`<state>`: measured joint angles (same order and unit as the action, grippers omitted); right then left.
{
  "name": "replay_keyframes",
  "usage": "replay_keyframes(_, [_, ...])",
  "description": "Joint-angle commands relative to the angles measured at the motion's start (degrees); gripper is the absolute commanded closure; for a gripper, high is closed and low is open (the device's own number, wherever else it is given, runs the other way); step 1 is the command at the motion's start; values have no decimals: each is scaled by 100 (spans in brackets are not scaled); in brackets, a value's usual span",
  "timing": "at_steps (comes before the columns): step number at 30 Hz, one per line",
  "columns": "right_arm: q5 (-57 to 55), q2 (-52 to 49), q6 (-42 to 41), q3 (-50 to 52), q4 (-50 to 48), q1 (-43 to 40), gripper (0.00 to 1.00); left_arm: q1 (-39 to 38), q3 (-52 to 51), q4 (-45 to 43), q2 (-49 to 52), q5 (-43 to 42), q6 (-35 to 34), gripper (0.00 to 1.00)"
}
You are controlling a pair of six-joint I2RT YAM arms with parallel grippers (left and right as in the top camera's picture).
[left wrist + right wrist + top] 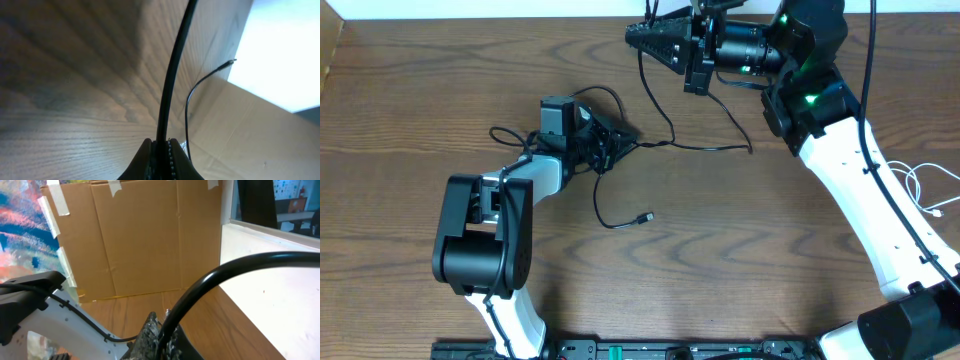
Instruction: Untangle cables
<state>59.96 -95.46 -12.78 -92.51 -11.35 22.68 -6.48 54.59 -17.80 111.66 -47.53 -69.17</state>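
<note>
In the overhead view a thin black cable (660,110) hangs from my right gripper (632,36), raised at the table's far edge, down to the wood, where it trails right to an end (750,150). My left gripper (628,133) lies low at mid-table, shut on black cable. A second black strand (599,200) curls from it toward a small plug (645,217). In the left wrist view the jaws (161,142) pinch a black cable (175,75). In the right wrist view the jaws (160,320) are shut on a black cable (225,270). A white cable (928,190) lies at the right edge.
A cardboard wall (150,240) stands at the table's left edge. The left arm's base (566,349) sits at the front left. The right arm (860,190) slants across the right side. Another thin cable with a plug tip (232,61) shows beyond the left jaws.
</note>
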Motion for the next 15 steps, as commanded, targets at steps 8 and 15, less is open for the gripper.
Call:
replay_keyframes(8, [-328, 138, -1233, -59, 201, -649, 99, 756, -15, -1084, 57, -2269, 1711, 93])
replay_keyframes(15, [-986, 138, -1250, -59, 695, -1010, 99, 1235, -15, -1939, 57, -3923, 1943, 93])
